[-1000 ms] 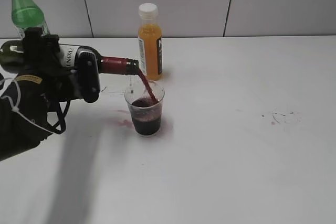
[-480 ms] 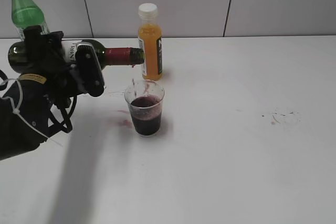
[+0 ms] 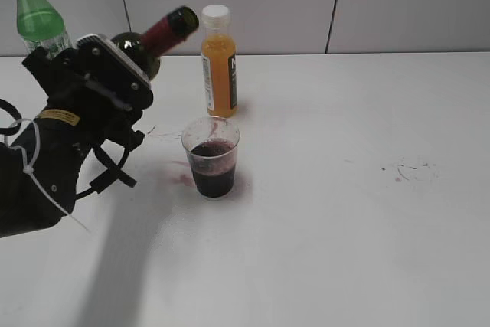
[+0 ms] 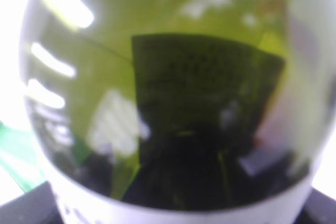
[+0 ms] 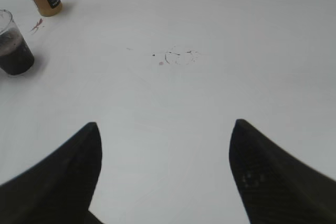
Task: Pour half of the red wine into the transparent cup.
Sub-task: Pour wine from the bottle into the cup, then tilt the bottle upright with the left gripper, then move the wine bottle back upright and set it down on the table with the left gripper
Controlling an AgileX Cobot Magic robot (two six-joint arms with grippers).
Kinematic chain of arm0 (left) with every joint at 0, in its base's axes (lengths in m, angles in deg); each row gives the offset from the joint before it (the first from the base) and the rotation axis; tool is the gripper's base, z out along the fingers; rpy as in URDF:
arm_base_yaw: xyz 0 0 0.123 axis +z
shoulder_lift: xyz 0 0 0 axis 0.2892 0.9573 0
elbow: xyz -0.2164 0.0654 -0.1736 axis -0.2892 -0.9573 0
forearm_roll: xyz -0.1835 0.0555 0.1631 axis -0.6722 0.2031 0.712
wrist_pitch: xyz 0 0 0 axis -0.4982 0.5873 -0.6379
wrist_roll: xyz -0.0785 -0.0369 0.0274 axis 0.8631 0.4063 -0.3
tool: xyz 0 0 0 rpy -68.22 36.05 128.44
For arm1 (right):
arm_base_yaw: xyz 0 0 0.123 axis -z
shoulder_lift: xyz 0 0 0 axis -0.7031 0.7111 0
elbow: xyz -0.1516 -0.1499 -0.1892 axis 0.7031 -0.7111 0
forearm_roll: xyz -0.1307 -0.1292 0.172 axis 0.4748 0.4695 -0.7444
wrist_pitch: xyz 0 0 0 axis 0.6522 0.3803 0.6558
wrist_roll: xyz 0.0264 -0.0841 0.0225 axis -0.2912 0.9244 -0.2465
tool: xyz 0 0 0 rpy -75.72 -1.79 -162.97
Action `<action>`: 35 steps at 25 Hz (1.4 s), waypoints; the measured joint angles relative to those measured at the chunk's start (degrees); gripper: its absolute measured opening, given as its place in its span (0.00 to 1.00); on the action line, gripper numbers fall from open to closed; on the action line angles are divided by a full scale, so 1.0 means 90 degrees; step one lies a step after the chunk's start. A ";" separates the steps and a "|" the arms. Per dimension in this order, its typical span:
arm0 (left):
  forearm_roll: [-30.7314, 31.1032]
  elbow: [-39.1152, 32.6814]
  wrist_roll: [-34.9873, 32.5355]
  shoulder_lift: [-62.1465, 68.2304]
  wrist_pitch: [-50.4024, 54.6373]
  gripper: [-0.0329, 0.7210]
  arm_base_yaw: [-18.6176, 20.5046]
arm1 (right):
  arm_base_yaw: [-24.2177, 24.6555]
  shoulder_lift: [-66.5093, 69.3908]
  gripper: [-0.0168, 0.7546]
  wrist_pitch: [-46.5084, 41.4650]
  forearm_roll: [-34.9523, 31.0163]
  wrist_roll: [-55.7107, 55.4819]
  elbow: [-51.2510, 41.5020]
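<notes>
My left gripper (image 3: 107, 82) is shut on the dark wine bottle (image 3: 157, 36), whose red foil neck points up and to the right, above the table. The bottle's dark glass (image 4: 173, 108) fills the left wrist view, blurred. The transparent cup (image 3: 211, 157) stands upright right of the gripper, about half full of dark red wine; it also shows in the right wrist view (image 5: 13, 43). No wine is flowing. My right gripper (image 5: 165, 129) is open and empty over bare table, out of the exterior view.
An orange juice bottle (image 3: 218, 63) with a white cap stands just behind the cup. A green plastic bottle (image 3: 34, 13) stands at the back left. Small red wine spills (image 3: 182, 179) lie left of the cup. Faint marks (image 3: 413, 170) are on the table's right.
The bottle has tilted back from level, its neck swinging up away from the cup. The pouring stream seen one second ago has stopped. The cup has not moved.
</notes>
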State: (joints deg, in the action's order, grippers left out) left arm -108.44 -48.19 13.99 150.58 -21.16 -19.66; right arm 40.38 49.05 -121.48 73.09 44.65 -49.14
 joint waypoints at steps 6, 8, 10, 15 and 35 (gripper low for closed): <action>0.0303 0.0000 0.2269 0.0000 0.0000 0.76 0.0081 | 0.0000 0.0000 0.76 0.0000 0.0000 0.0000 0.0000; 0.0539 0.0000 0.2909 0.0000 0.0000 0.76 0.0173 | 0.0000 0.0000 0.76 0.0000 0.0000 0.0000 0.0000; 0.0727 0.0000 0.3455 0.0000 0.0040 0.76 0.0326 | 0.0000 0.0000 0.76 0.0000 0.0000 0.0000 0.0000; 0.2022 0.0000 0.5228 0.0000 0.0245 0.76 0.1036 | 0.0000 0.0000 0.76 0.0000 0.0000 0.0000 0.0000; 0.5229 0.1395 0.7653 0.1559 0.0255 0.76 0.2342 | 0.0000 0.0000 0.76 0.0000 0.0000 0.0000 0.0000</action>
State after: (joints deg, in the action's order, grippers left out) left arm -61.38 -35.64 82.87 164.61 -18.86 1.42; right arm 40.38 49.05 -121.48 73.09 44.65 -49.14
